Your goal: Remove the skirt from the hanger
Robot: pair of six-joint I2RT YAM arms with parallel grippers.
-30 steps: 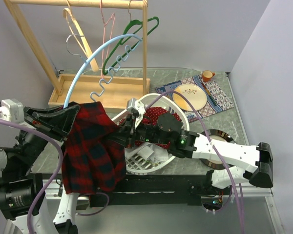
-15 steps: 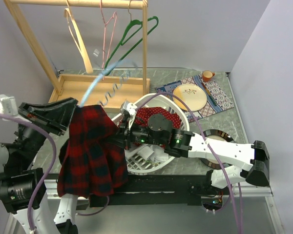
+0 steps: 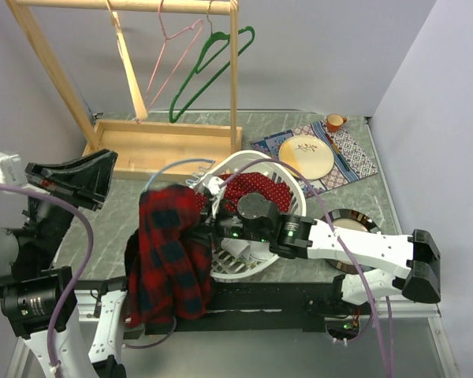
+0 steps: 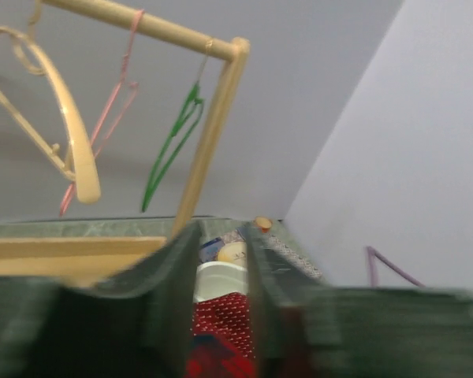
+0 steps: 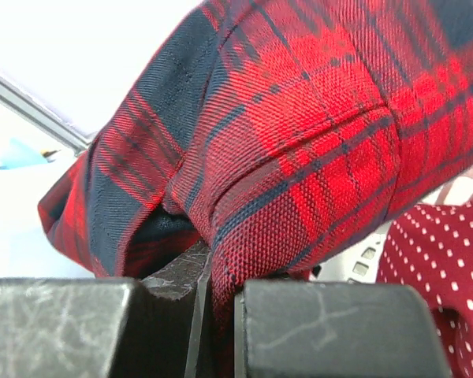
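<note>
At the near edge the plaid skirt [image 3: 169, 252] hangs bunched over the lip of the table [image 3: 114, 213]. Its top fold is nipped tight between the fingers of the right gripper [image 5: 215, 295], just left of the white basket [image 3: 252, 157]. Bare tabletop lies open further left. The left gripper [image 4: 219, 244] hovers above it, fingers spread and holding nothing. The wooden rack [image 3: 233, 79] stands at the back.

Left of the basket [image 3: 262, 160] the skirt [image 3: 169, 252] hangs past the near edge of the worktop [image 3: 110, 213] and blocks that side. The rack [image 3: 169, 146] stands behind the basket, a plate [image 3: 306, 156] behind-right. The right arm [image 3: 339, 244] crosses the basket's right rim. Bare worktop lies left of the basket, behind the skirt.
</note>
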